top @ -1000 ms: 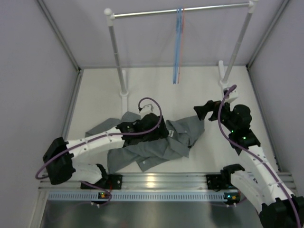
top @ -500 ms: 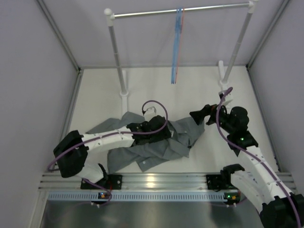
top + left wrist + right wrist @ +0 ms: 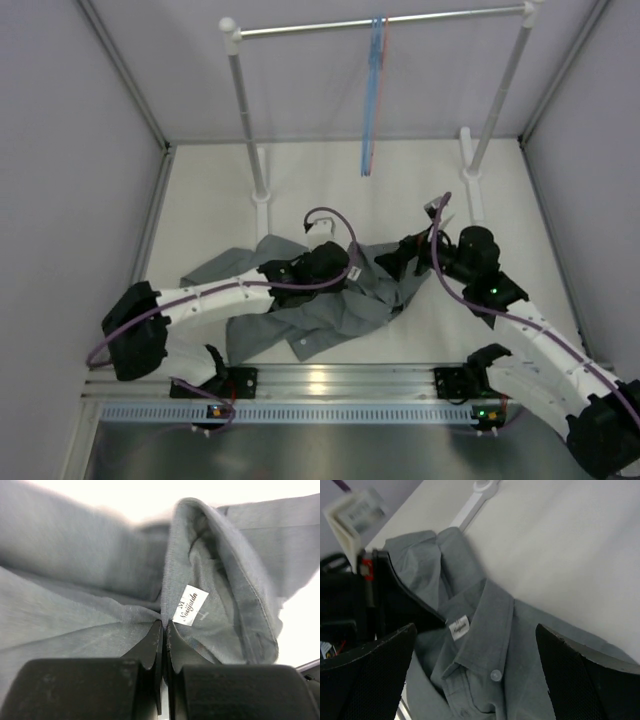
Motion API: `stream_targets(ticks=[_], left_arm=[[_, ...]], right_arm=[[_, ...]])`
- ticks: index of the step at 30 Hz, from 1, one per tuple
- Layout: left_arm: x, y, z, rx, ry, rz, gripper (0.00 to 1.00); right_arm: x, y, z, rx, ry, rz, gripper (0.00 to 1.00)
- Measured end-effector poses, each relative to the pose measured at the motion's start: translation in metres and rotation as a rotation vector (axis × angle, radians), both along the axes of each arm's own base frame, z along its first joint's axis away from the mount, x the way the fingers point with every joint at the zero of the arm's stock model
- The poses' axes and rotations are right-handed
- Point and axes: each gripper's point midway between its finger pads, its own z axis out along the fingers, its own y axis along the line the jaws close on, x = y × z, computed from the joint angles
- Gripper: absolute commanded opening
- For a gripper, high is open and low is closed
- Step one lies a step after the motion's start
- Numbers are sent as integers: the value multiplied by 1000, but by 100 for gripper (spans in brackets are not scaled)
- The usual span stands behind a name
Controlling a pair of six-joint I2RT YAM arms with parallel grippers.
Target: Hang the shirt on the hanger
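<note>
My left tool [image 3: 164, 626] is clamped together on the collar [image 3: 235, 570] of the shirt [image 3: 75, 600]; my right tool [image 3: 476, 630] hangs spread wide just over it.

I pinch the cloth right beside the one white label [image 3: 190, 605] because, as I judge it, the neck is where the hanger must go in, and lifting here should open it. Beyond my closed fingers the single grey shirt lies crumpled on the bench [image 3: 330, 190], trailing back along my left arm. My right tool holds nothing. Under it I see that same label and one button [image 3: 495, 675], and I judge it is placed to take the collar's other side. Far beyond both tools the pink hanger [image 3: 385, 45] hangs on the one rail [image 3: 440, 15], against a blue hanger [image 3: 372, 100]. They hang edge-on, so I cannot count them surely.
</note>
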Motion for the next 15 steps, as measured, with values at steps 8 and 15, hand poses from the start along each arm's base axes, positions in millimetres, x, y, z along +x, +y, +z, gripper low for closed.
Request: stream_targets(ticks=[8, 15], left_arm=[[17, 25, 108, 64, -379, -172, 0], [33, 43, 116, 309, -519, -275, 0]], right_arm=[[-14, 28, -13, -47, 1, 94, 100], [-5, 25, 20, 16, -111, 43, 99]])
